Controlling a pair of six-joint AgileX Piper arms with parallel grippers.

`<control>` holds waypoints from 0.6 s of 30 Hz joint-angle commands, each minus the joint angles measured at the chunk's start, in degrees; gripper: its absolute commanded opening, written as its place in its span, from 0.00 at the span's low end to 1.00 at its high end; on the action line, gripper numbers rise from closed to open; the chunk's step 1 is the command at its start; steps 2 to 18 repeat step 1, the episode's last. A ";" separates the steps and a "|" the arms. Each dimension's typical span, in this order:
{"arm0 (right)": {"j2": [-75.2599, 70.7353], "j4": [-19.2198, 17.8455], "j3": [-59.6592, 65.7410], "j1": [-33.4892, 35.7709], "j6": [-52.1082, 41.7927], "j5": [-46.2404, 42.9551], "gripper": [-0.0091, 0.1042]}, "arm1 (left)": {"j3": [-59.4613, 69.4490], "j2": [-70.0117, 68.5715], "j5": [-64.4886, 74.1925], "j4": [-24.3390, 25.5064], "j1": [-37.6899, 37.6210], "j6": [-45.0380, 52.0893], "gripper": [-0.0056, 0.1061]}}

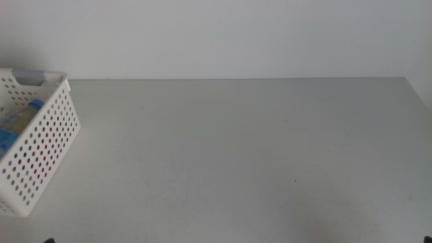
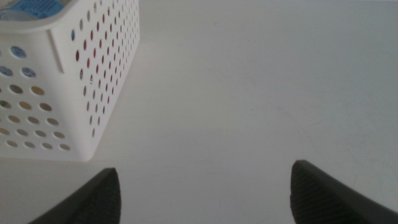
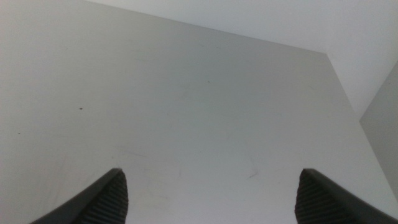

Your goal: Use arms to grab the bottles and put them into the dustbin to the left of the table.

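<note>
Pale wall (image 1: 236, 34) closes off the far side of the scene, and below it the light-grey table (image 1: 243, 148) runs wide and flat; a small dark speck (image 1: 294, 180) marks its surface toward the near right. At the left edge of the table stands the dustbin (image 1: 47, 135), a white basket with walls full of round holes, its near end cut off by the frame; blue and pale yellowish shapes show over its rim and a reddish tint shows through the holes, likely the bottles (image 1: 20, 118) lying inside, though they are too hidden to tell apart. From the left wrist view the dustbin (image 2: 74, 74) sits just beyond the left gripper (image 2: 205, 193), with a blue label visible at its top edge and colours glinting through the holes; the left gripper hangs over bare tabletop with its two dark jaws spread wide and nothing between them. The right gripper (image 3: 208, 196) hangs over the table (image 3: 186, 112) well apart from the dustbin; its jaws are likewise wide apart and hold nothing.
</note>
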 commanded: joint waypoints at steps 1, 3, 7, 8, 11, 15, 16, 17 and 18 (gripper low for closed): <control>0.66 -0.66 -0.49 -0.41 -0.68 -4.32 0.74 | 0.15 -1.53 -4.18 -0.49 -0.25 -0.88 0.89; 0.66 -0.66 -0.49 -0.41 -0.68 -4.32 0.74 | 0.15 -1.53 -4.18 -0.49 -0.25 -0.88 0.89; 0.66 -0.66 -0.49 -0.41 -0.68 -4.32 0.74 | 0.15 -1.53 -4.18 -0.49 -0.25 -0.88 0.89; 0.66 -0.66 -0.49 -0.41 -0.68 -4.32 0.74 | 0.15 -1.53 -4.18 -0.49 -0.25 -0.88 0.89; 0.66 -0.66 -0.49 -0.41 -0.68 -4.32 0.74 | 0.15 -1.53 -4.18 -0.49 -0.25 -0.88 0.89; 0.66 -0.66 -0.49 -0.41 -0.68 -4.32 0.74 | 0.15 -1.53 -4.18 -0.49 -0.25 -0.88 0.89; 0.66 -0.66 -0.49 -0.41 -0.68 -4.32 0.74 | 0.15 -1.53 -4.18 -0.49 -0.25 -0.88 0.89; 0.66 -0.66 -0.49 -0.41 -0.68 -4.32 0.74 | 0.15 -1.53 -4.18 -0.49 -0.25 -0.88 0.89; 0.66 -0.66 -0.49 -0.41 -0.68 -4.32 0.74 | 0.15 -1.53 -4.18 -0.49 -0.25 -0.88 0.89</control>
